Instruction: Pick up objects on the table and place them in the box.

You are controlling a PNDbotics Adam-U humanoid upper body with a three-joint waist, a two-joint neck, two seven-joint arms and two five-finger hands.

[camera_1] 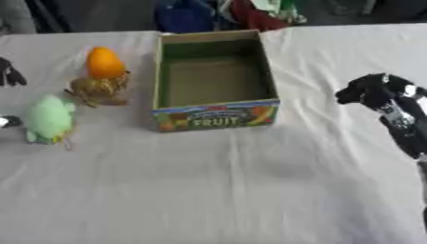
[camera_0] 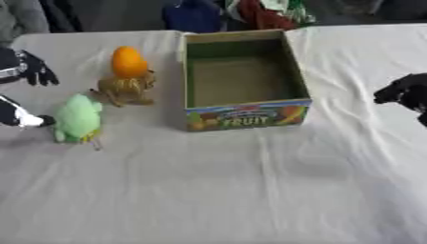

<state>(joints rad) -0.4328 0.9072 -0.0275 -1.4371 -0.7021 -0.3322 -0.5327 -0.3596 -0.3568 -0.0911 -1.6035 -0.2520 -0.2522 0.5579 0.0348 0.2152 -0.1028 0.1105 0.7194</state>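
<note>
A: Nearest to you is only the white cloth of the table [camera_0: 250, 190]. What do you see on your left side?

B: Your left hand [camera_0: 25, 95] is at the left edge, spread wide. Its upper fingers [camera_0: 37, 71] reach toward the middle of the table and bend downward, and the thumb [camera_0: 25, 119] sits lower, with its black tip just beside the green object [camera_0: 77, 119]. I cannot tell if the tip really touches it. The hand holds nothing; the green object stands on the cloth, only partly inside the gap of the hand.

A: And your right hand?

B: Your right hand [camera_1: 380, 95] comes in from the right edge, over the cloth and well apart from the box [camera_0: 288, 107]. Its fingers bend downward, but nothing is in them. If they are fully closed, I cannot tell from here.

A: What lies farther?

B: Behind the green object is a brownish-yellow object [camera_0: 125, 88], and an orange object [camera_0: 128, 62], round like a fruit, sits just behind or on top of it; they touch. To their right stands the box, open at the top, with the word FRUIT on its front wall. Its inside shows only green walls and the bare brown bottom.

A: So all three objects are outside the box?

B: Yes, all three are left of it, on the cloth.
</note>
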